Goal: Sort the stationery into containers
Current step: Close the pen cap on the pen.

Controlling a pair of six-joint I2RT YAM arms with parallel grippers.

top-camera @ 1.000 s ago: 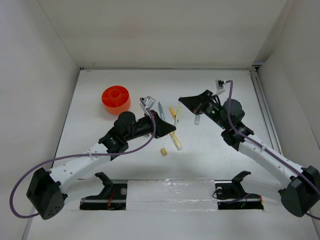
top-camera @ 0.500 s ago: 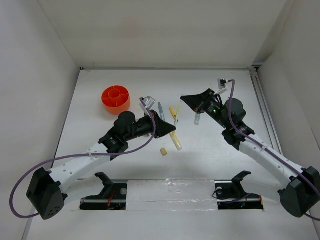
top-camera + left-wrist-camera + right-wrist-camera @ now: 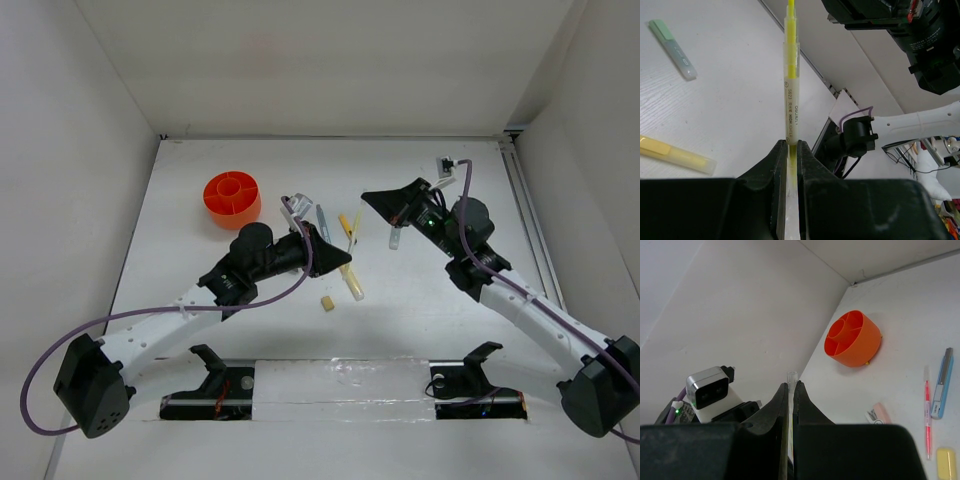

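My left gripper (image 3: 788, 143) (image 3: 345, 264) is shut on a pale yellow highlighter (image 3: 790, 75) that sticks straight out ahead of the jaws, above the table. My right gripper (image 3: 791, 385) (image 3: 368, 197) is shut on the other end of the same highlighter; only its clear tip (image 3: 791, 376) shows between the jaws. The orange cup (image 3: 232, 198) (image 3: 854, 338) stands at the back left, with its dividers in view. A pink-grey block (image 3: 880, 413), a pink-red pen (image 3: 927, 412) and a grey-blue utility knife lie on the table. A tan cube eraser (image 3: 326, 302) lies in front of them.
A second yellow highlighter (image 3: 675, 155) and a pale grey marker (image 3: 675, 42) (image 3: 395, 238) lie on the table between the two arms. White walls close the table on three sides. The two grippers are close together over the middle of the table.
My right gripper has shifted slightly back and to the right. My left arm has stayed still.
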